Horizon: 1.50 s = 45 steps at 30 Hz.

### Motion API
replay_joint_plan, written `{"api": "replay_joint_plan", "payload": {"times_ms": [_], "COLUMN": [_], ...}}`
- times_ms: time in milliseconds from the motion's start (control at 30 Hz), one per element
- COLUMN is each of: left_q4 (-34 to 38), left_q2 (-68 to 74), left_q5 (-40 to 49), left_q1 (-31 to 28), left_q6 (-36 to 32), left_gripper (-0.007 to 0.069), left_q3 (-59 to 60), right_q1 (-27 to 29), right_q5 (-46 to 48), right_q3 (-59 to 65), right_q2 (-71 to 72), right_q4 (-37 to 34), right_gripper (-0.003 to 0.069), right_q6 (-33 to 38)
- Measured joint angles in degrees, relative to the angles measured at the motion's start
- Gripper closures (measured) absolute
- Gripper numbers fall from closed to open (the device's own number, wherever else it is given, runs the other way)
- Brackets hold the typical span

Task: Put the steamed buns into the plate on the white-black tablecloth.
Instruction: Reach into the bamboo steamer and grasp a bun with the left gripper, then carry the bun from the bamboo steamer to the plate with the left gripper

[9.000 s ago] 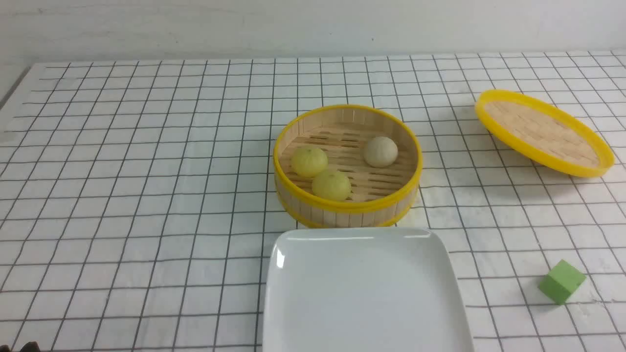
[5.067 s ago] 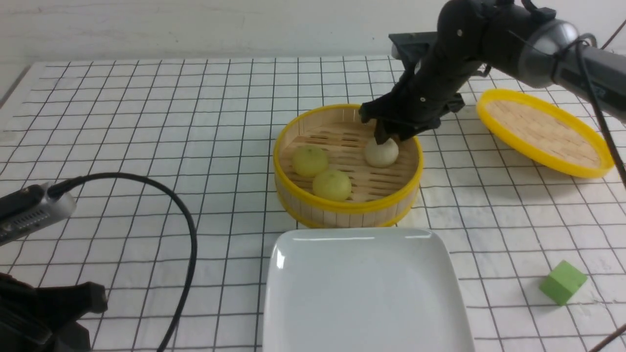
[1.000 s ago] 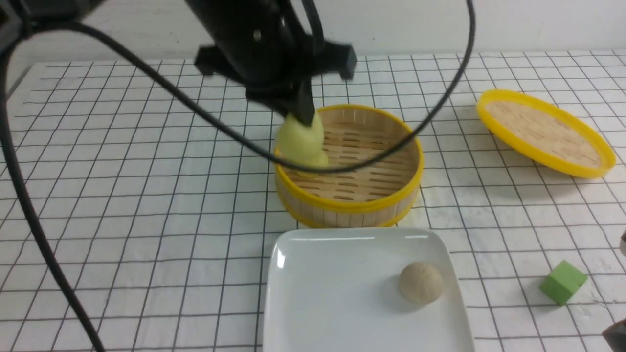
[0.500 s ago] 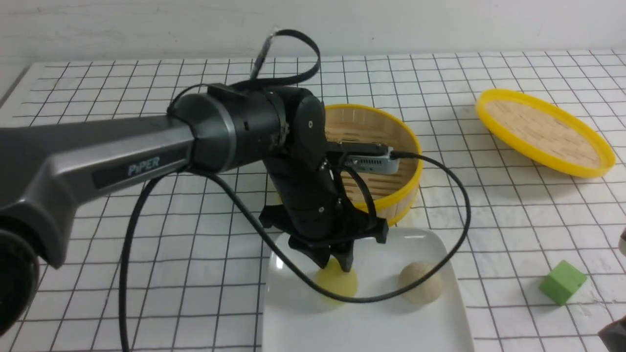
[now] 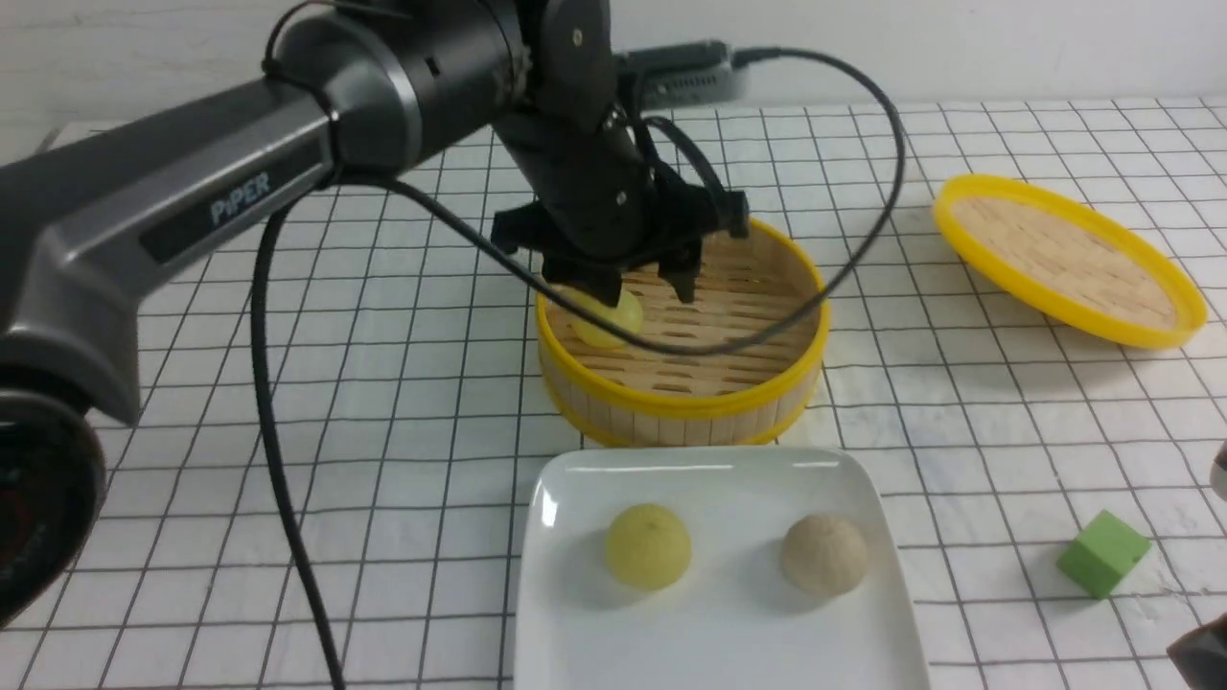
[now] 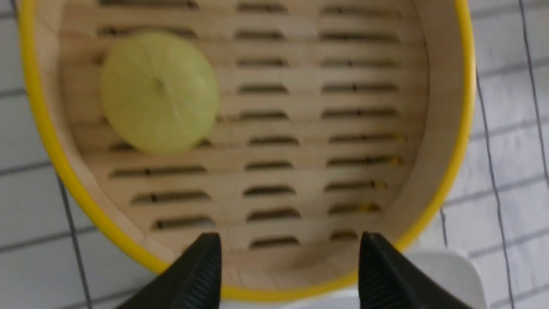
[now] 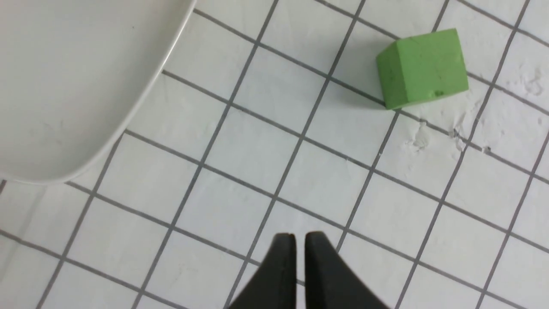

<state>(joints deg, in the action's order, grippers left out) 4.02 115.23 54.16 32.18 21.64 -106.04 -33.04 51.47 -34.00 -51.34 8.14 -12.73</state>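
You are looking at a bamboo steamer basket sitting directly under the left gripper. A green cube is lying near the right gripper, apart from it, and a yellow-rimmed lid is resting well away from both.

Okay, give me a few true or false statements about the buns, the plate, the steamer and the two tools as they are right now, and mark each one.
1. A pale yellow bun and a beige bun lie on the plate. True.
2. The steamer is empty. False: a third bun, pale yellow, sits in it.
3. The left tool is open above the steamer and holds nothing. True.
4. The right tool grips the green cube. False: its jaws are nearly together on nothing, and the cube lies apart on the tablecloth.
5. The lid covers the steamer. False: it lies apart, to the steamer's right.
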Motion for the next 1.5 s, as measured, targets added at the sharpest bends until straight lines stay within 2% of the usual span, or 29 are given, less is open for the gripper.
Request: {"api": "replay_joint_plan", "payload": {"times_ms": [367,467,533,600,667,833,1033,1167,1333,1367,1433,1500], "left_q4": [-5.99,-6.28,-5.99,-5.63,-5.35,-4.02,-3.72,-2.72,0.72,2.14,2.70,3.31], "left_q2": [10.18,11.73,11.93,11.31,9.79,3.56,-11.92,-18.13,-24.05,-24.62,-24.55,-23.43], "left_q5": [-7.86,-7.80,-6.35,-4.88,-3.21,3.04,14.97,16.74,16.74,16.34,14.40,6.08], "left_q1": [-1.65,-1.65,-1.65,-1.65,-1.65,-1.65,-1.65,-1.12,4.20,8.13,10.21,15.21], "left_q6": [0.57,0.64,0.84,0.84,0.42,-2.29,-10.54,-12.14,-12.32,-12.32,-12.32,-12.32], "left_gripper": [0.0197,0.0281,0.0438,0.0553,0.0592,0.0599,0.0600,0.0600,0.0600,0.0599,0.0598,0.0596], "left_q3": [-1.60,-1.72,-2.00,-2.05,-2.05,-3.00,-5.83,-1.54,13.34,20.18,24.59,32.56], "right_q1": [0.00,0.00,0.00,0.00,0.00,0.00,0.00,0.00,0.00,0.00,0.00,0.00], "right_q5": [0.00,0.00,0.00,-0.01,-0.01,-0.01,-0.06,-0.22,-0.27,-0.27,-0.27,-0.27], "right_q3": [0.00,0.00,0.00,0.00,0.00,0.00,0.00,0.00,0.00,0.00,0.00,0.00], "right_q2": [0.00,0.00,0.00,0.00,0.00,0.00,0.00,0.04,0.04,0.04,0.04,0.04], "right_q4": [-0.37,-0.79,-1.20,-1.20,-1.20,-1.20,-1.66,-2.03,-2.14,-2.34,-2.32,-2.32], "right_gripper": [0.0585,0.0582,0.0579,0.0578,0.0578,0.0575,0.0567,0.0566,0.0563,0.0561,0.0559,0.0556], "right_q6": [-0.02,-0.02,-0.02,-0.02,-0.02,-0.02,-0.02,-0.02,-0.02,-0.02,-0.02,-0.02]}}
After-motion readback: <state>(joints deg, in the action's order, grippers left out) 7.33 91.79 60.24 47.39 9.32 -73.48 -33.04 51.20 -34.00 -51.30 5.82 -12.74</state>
